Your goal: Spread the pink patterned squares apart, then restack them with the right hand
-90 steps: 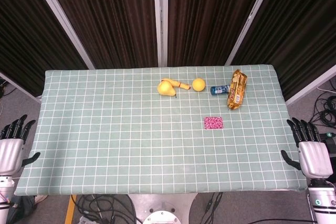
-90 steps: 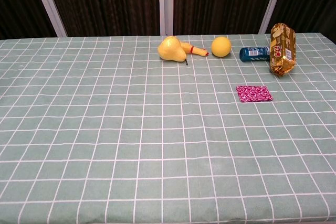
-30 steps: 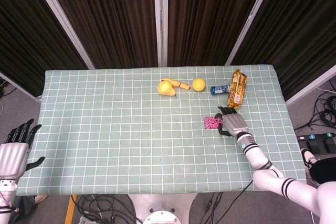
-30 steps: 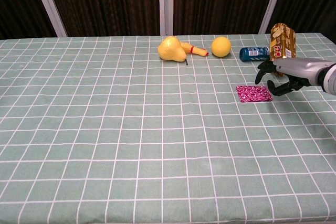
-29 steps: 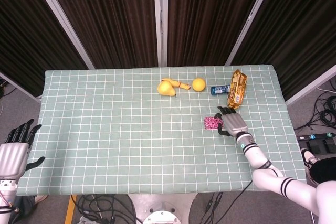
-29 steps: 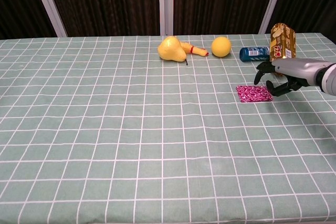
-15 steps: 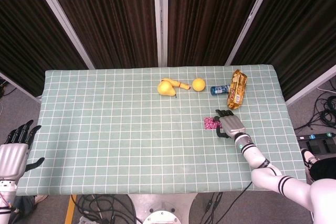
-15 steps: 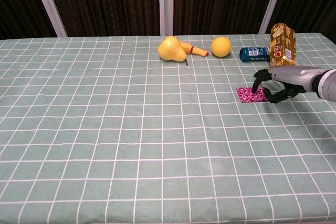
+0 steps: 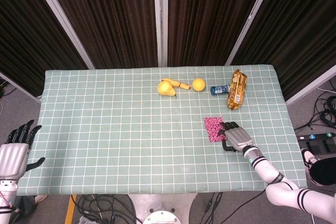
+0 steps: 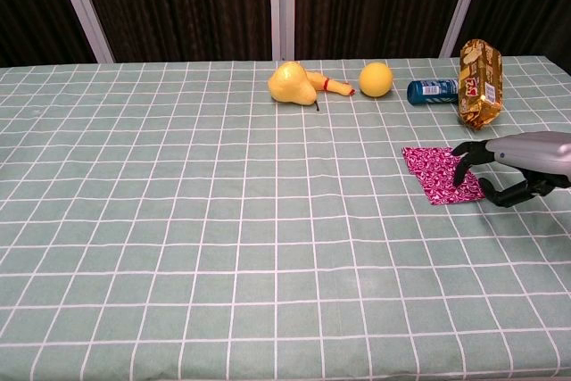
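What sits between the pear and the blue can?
A round yellow fruit sits between the pear and the can, along the table's far edge; both views show it.

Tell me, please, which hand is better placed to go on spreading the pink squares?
The right hand: its fingertips rest on the pink squares. The left hand sits off the table's far left edge.

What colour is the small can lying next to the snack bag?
Blue, with a pale label; the can shows best in the chest view.
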Controlling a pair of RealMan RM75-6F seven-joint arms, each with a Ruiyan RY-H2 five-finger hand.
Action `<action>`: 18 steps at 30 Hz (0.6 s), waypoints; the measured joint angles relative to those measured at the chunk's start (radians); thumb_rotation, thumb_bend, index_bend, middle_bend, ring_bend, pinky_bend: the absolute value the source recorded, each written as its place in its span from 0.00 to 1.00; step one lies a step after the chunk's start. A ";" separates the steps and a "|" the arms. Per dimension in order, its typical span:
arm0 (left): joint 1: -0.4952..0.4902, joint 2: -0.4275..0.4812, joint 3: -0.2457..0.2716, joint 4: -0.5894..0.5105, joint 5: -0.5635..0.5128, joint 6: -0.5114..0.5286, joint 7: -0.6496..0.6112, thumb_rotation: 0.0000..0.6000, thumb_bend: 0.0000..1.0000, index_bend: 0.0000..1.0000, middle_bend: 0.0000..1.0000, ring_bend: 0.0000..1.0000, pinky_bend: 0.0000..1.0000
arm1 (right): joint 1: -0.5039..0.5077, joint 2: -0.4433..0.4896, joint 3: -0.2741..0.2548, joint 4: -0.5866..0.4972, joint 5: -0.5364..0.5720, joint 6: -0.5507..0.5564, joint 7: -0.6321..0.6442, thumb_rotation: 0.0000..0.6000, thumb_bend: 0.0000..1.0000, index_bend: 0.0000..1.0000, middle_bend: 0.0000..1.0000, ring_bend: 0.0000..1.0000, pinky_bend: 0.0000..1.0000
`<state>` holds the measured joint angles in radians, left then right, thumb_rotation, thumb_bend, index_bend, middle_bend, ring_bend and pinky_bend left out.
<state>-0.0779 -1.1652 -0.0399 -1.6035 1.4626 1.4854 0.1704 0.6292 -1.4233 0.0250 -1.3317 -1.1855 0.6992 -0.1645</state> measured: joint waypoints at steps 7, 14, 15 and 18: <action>-0.002 -0.005 0.001 0.004 0.005 -0.001 -0.009 1.00 0.00 0.19 0.15 0.12 0.17 | -0.001 -0.001 0.017 0.013 0.021 0.027 -0.018 0.53 0.66 0.27 0.02 0.00 0.00; 0.005 -0.003 0.006 0.005 0.003 0.001 -0.020 1.00 0.00 0.19 0.16 0.12 0.17 | 0.015 -0.064 0.013 0.080 0.031 0.001 -0.028 0.53 0.66 0.27 0.02 0.00 0.00; 0.006 -0.003 0.006 0.005 0.003 0.001 -0.021 1.00 0.00 0.19 0.15 0.12 0.17 | 0.015 -0.066 0.010 0.081 0.027 0.000 -0.026 0.52 0.66 0.27 0.02 0.00 0.00; 0.007 -0.003 0.006 0.005 0.003 0.003 -0.025 1.00 0.00 0.19 0.15 0.12 0.17 | 0.007 -0.058 0.002 0.066 0.014 0.004 -0.010 0.53 0.66 0.28 0.02 0.00 0.00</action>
<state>-0.0709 -1.1679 -0.0335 -1.5981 1.4659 1.4880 0.1454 0.6360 -1.4812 0.0275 -1.2662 -1.1713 0.7034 -0.1747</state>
